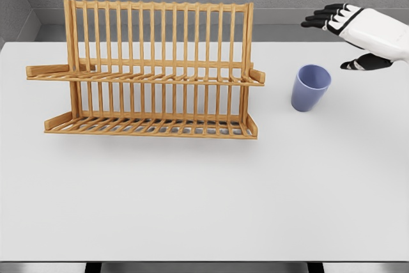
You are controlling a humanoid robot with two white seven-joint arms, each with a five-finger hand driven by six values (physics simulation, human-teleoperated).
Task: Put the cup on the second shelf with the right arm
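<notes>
White table (192,209) fills most of the view; we note nothing on it but two items. Wooden rack (150,71) stands at about 10 o'clock from table centre, two slatted tiers, the upper shelf (147,78) above the lower shelf (150,126), both tilted slightly and open toward us. Blue cup (310,87) sits upright on the table at about 2 o'clock, just beside the rack's right end, not touching it, mouth up and leaning a little in perspective. Right hand (351,33) hovers at 1 o'clock of the cup, apart from it, dark fingers (319,18) spread and holding nothing; the thumb hangs below. Left arm not in view. We judge the cup light, rigid and smooth-walled, likely plastic, so prone to slip or tip if nudged at the rim. We would take it around the mid-wall, thumb opposing fingers, from its 3 o'clock side, keeping it upright to set it on the slats.
</notes>
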